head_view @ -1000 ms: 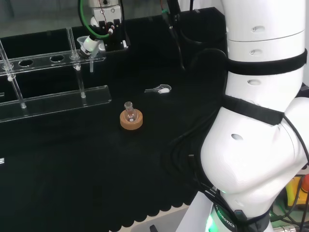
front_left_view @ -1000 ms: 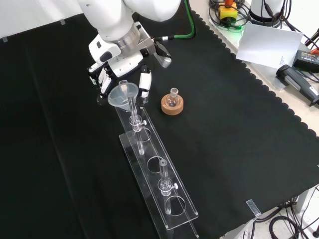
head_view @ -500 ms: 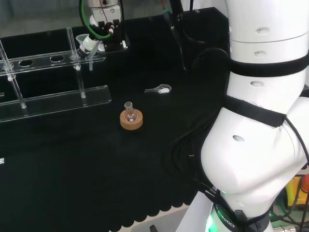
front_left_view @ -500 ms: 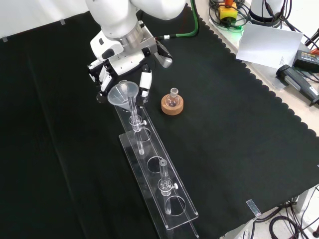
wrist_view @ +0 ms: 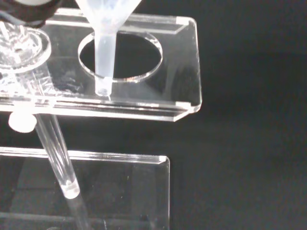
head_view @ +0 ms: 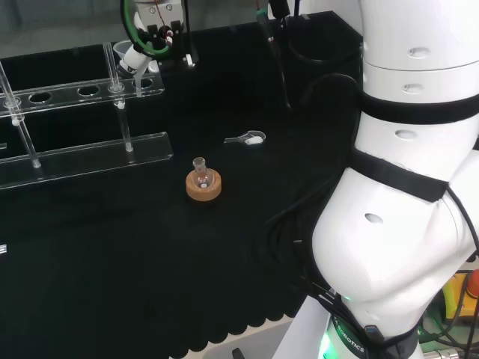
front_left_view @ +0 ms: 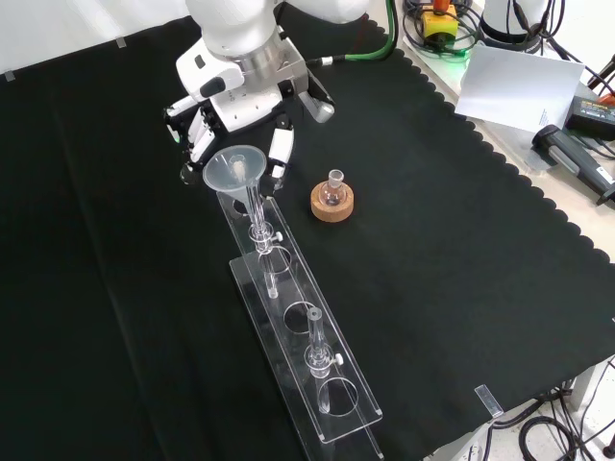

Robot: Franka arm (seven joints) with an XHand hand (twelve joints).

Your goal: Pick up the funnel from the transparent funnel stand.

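Now the hand (front_left_view: 245,115) sits at the far end of the transparent funnel stand (front_left_view: 303,336) in the front view, its fingers (front_left_view: 280,154) curled down around the clear funnel (front_left_view: 237,169). The funnel cone shows just below the palm, between the fingers, so the hand is gripping the funnel. In the wrist view the funnel (wrist_view: 106,43) stem hangs upright with its tip at the rim of the end hole of the stand's top plate (wrist_view: 144,103); whether the tip is still inside the hole cannot be told. In the head view the hand (head_view: 142,52) is above the right end of the stand (head_view: 82,93).

On the worktop (front_left_view: 432,250), near the stand, a cork ring (front_left_view: 332,202) carries 1 small glass flask (front_left_view: 333,189). A small spoon (head_view: 248,138) lies on the cloth to the right of the stand in the head view.
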